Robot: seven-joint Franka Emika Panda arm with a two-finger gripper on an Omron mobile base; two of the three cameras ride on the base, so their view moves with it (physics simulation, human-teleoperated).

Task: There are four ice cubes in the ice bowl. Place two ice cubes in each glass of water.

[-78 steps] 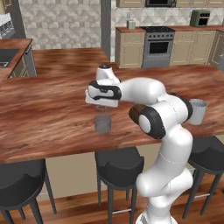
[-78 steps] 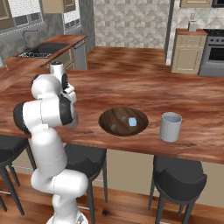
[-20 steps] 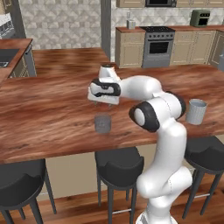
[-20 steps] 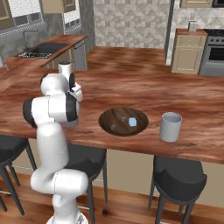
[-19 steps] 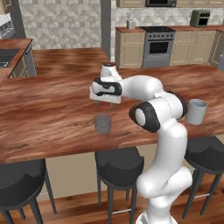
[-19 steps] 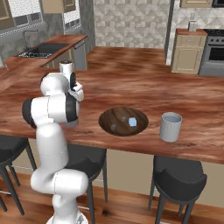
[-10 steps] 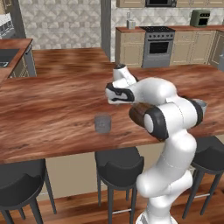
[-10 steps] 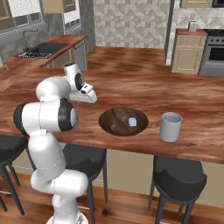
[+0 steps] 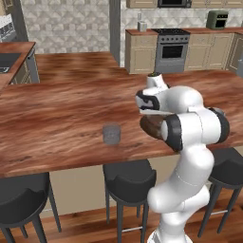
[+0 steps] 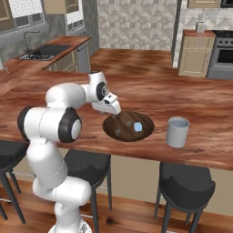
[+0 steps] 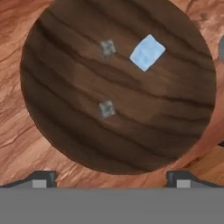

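Arm has swung off the dark grey tumbler [image 9: 111,134] and now hangs over the ice bowl [image 11: 65,131]; a second ago it stood above that tumbler. Pincer [image 11: 111,177] spread wide, nothing between the tips, which sit just past the bowl's near rim in the hand view. From the base views the pincer [image 10: 110,108] is at the bowl's left edge.

Straight ahead of the pincer in the bowl: one pale blue ice cube [image 11: 147,52], and two small grey specks [image 11: 106,109], one left of it and one closer in. Those may be more cubes, too small and dull to be sure. Judged: a drop-off at the dark tumbler is likely done and this is the reach for the next cube; cubes inside either glass can't be made out.

The paler blue-grey tumbler [image 10: 177,131] stands just beyond the bowl on the pincer's far side; the dark one is well apart on the other side.

Surface is a reddish wood island counter [image 9: 61,109]. Black stools [image 9: 129,176] tucked under the edge. Behind: beige cabinets, steel oven [image 9: 172,50], sink [image 10: 43,51] on the side counter.
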